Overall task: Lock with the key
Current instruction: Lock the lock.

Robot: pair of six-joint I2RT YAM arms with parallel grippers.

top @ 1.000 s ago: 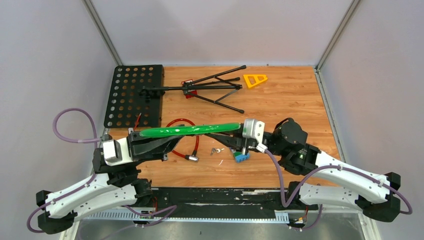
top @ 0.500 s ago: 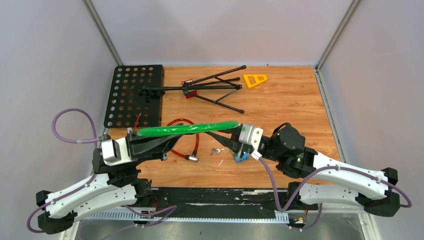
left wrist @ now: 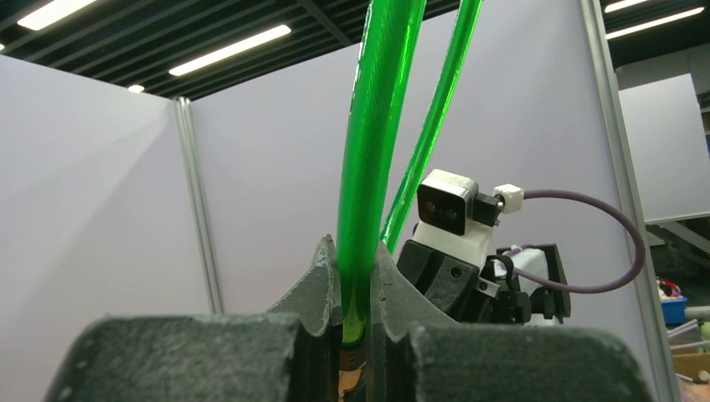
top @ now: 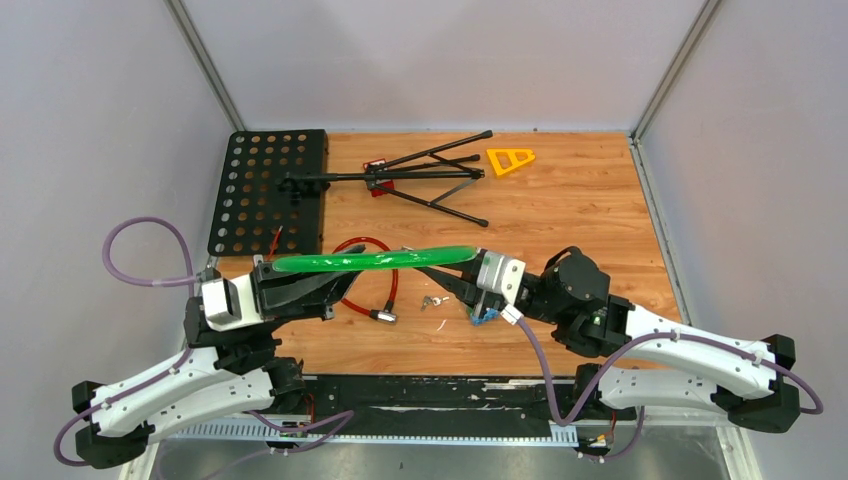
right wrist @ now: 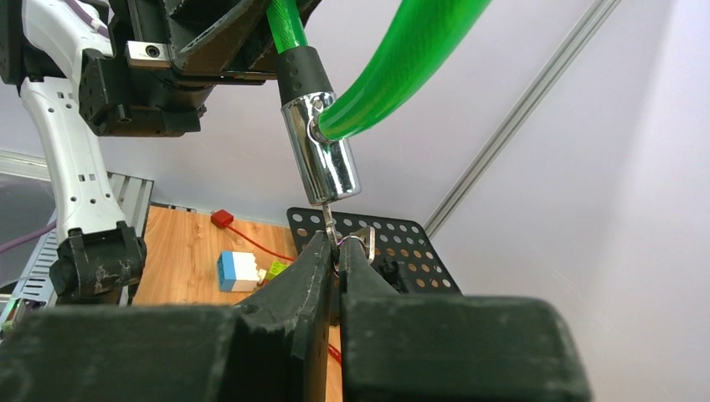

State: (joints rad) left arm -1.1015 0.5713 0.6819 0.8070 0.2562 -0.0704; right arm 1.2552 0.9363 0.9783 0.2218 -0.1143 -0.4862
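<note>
The right gripper (right wrist: 337, 249) has its jaws pressed together on the head of a small key (right wrist: 358, 241), whose blade points up into the bottom of the chrome lock barrel (right wrist: 322, 155) at the end of the green cable (right wrist: 402, 59); how deep the blade sits cannot be told. The other cable end appears already seated in the side of the barrel. The left gripper (left wrist: 355, 276) is clamped on the cable itself, holding the loop in the air above the middle of the table (top: 580, 200). To lock it well, the key should probably be pushed fully home first, then turned about the barrel's own axis by a clean wrist roll, while the left arm stays rigid so the flexible cable does not twist away with it. A thin pinch on a small key may slip, so the turn is best made slowly. Below the work lie a red cable lock (top: 392, 290), loose keys (top: 432, 301) and a blue block (top: 484, 318), so the wrist should not dip. The two arms stand close together here; the right half of the table offers free room.
</note>
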